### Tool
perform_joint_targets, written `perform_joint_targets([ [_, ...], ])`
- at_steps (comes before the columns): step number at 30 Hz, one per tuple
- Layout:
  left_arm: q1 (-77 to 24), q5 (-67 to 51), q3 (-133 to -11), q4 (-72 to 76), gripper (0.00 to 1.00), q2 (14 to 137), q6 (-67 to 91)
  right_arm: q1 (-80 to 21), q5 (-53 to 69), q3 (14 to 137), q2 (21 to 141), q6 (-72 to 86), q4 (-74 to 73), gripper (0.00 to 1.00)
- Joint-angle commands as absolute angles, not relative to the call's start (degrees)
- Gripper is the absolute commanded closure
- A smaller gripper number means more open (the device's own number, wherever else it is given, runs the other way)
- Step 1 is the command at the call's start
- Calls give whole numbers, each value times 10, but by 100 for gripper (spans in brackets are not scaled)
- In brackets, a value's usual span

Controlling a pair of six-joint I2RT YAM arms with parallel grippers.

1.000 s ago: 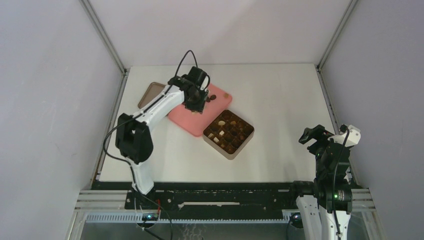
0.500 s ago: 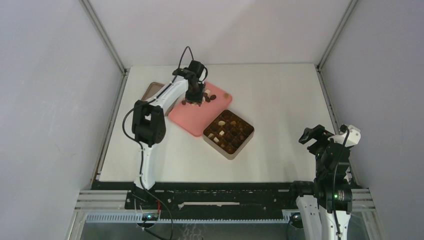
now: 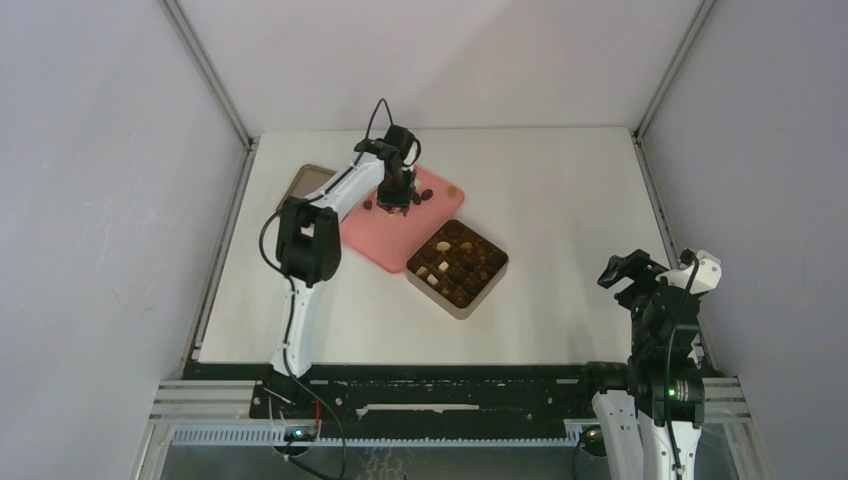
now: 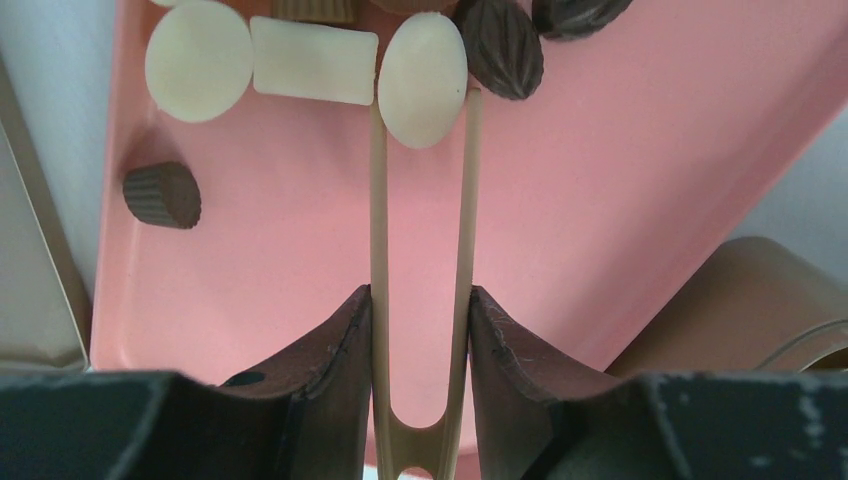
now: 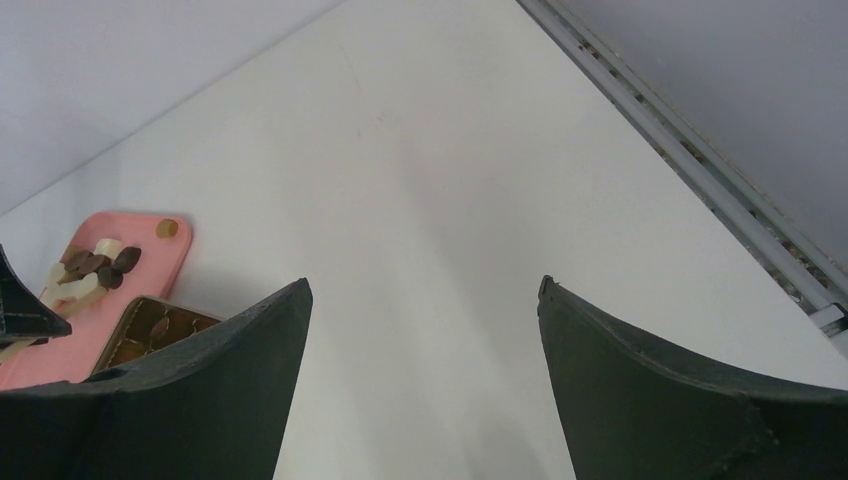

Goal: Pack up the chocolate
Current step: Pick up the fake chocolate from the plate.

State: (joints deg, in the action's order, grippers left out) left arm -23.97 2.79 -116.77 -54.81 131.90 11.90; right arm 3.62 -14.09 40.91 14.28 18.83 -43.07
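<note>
White table [image 3: 560,200], grey walls [image 3: 100,200], aluminium corner rails [image 3: 207,72].

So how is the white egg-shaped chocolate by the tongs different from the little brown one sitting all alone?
The white oval chocolate is cream-white and smooth; the brown chocolate is mid brown with ridged sides. The white one sits between the tips of the wooden tongs, crowded against other chocolates; the brown one lies apart, alone. The white one also looks bigger. Both rest on the pink tray.
</note>
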Motion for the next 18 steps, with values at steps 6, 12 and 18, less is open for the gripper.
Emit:
perform_joint_targets([
  [6,-236,32,-1226,-549,63,1339,126,33,-148,406,141,189,-412,8],
  [12,-236,39,-1222,-554,84,1320,119,32,-147,406,141,189,-412,8],
  [18,-236,30,-1164,-556,95,1249,113,32,-143,406,141,190,-412,8],
])
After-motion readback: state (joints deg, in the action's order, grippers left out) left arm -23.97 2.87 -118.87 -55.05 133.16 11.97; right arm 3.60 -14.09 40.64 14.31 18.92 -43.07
